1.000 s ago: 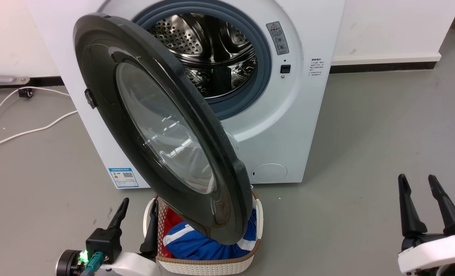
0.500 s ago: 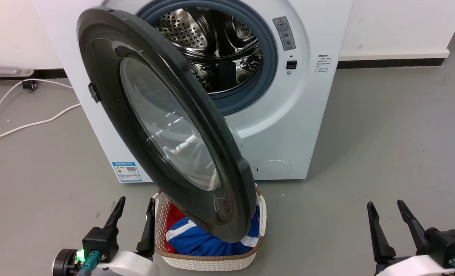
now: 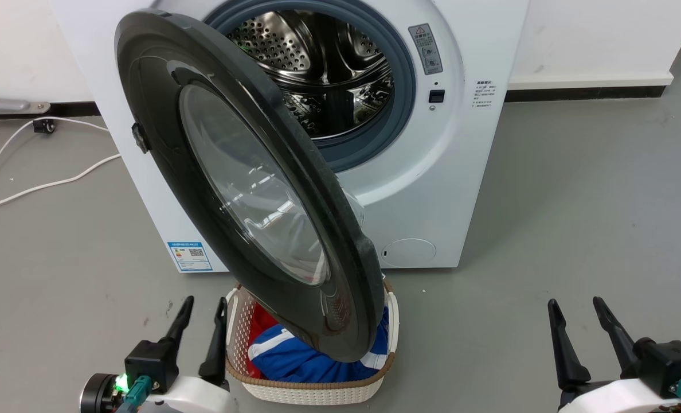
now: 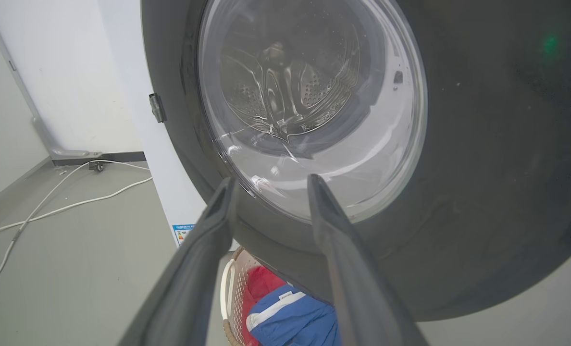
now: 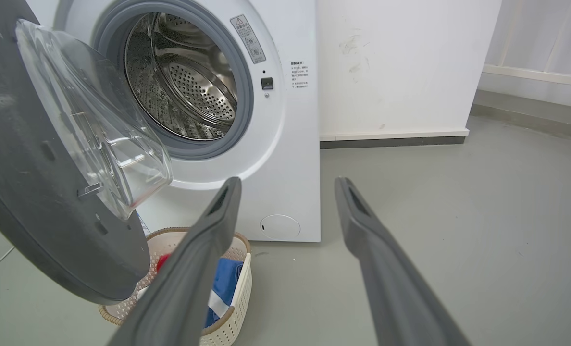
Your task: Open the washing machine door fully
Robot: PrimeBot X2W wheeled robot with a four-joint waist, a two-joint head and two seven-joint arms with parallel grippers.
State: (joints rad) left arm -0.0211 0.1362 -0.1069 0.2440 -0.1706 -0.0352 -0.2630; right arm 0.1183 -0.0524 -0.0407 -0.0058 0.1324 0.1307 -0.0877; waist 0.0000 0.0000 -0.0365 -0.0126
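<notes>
Laundry area: washing machine, clothes basket, bare grey floor.

The head view has shifted a little, so the washing machine sits slightly higher and further right than a second ago. The right gripper now shows lower and nearer the middle, with its black wrist block in sight. The left gripper has its jaws slightly closer together than half a second ago, though still apart.
</notes>
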